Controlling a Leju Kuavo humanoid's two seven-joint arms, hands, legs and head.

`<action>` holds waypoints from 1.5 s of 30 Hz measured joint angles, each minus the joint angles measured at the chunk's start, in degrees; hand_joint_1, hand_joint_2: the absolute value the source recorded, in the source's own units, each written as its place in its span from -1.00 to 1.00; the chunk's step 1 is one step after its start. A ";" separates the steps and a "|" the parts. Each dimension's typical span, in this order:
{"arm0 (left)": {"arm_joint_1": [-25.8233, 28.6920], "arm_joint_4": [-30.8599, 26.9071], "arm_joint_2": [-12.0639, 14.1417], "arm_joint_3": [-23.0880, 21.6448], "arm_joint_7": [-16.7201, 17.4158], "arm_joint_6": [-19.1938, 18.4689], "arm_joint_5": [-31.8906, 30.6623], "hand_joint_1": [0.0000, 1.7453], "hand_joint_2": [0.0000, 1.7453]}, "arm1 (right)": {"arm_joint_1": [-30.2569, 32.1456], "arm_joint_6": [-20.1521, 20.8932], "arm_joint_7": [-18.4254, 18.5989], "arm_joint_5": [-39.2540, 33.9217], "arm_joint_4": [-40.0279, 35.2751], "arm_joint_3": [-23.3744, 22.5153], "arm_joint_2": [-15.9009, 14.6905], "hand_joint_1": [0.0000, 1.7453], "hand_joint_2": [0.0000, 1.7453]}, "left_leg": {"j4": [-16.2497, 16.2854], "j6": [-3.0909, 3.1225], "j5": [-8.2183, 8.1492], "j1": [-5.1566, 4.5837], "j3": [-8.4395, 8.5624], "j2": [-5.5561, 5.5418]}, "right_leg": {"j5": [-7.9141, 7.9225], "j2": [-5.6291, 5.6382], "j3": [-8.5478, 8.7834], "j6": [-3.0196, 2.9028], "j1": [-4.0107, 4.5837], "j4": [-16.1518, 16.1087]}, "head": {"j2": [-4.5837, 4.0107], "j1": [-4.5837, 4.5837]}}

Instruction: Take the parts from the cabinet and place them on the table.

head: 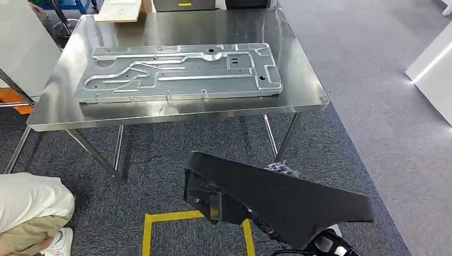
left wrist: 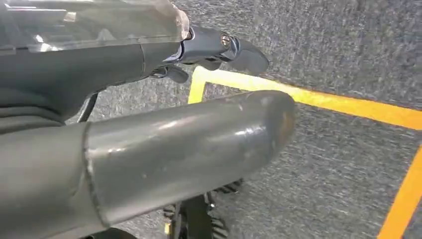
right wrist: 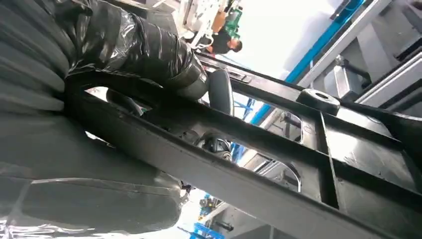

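Observation:
A large black plastic part [head: 288, 200] hangs low in front of me, over the carpet short of the steel table [head: 304, 85]. My right hand [right wrist: 124, 45] grips one of its ribs from below, fingers wrapped over the black part's frame [right wrist: 278, 164]. On the table lies a long stamped silver metal plate [head: 181, 72], flat and lengthwise. My left hand [left wrist: 174, 149] hangs over the carpet and holds nothing; its thumb and dark fingers [left wrist: 224, 47] are apart.
A person [head: 32, 205] crouches at the lower left by the table legs. Yellow floor tape [head: 146, 229] marks a square under me. A pale board [head: 120, 9] lies at the table's far edge. A white cabinet [head: 434, 64] stands to the right.

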 joint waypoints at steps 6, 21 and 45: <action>-0.14 0.00 -0.15 0.02 -0.02 -0.07 0.04 -1.00 -1.00 | 0.26 -0.92 0.61 0.11 0.15 -0.11 -0.02 0.92 1.00 | 0.36 -1.80 -2.10 -0.23 2.43 0.10 | 6.33 -0.14 2.95 -2.18 0.78 -10.44 | 0.00 0.09; -0.05 0.00 -0.24 0.02 -0.06 -0.09 -0.02 -1.00 -1.00 | 0.25 -1.01 0.63 0.22 0.72 -0.09 0.00 0.92 1.00 | 1.58 -1.72 3.67 -0.31 -5.94 0.23 | 1.71 0.07 9.10 -1.63 0.47 -11.63 | 0.00 0.11; -0.31 0.00 -0.42 0.07 -0.35 -0.26 0.13 -1.00 -1.00 | 0.74 -2.97 -1.22 1.84 -2.10 -0.11 0.00 0.92 1.00 | 16.66 -3.74 -6.37 0.15 -9.76 0.18 | 4.54 -0.33 7.75 -3.61 0.37 -13.16 | 0.00 0.13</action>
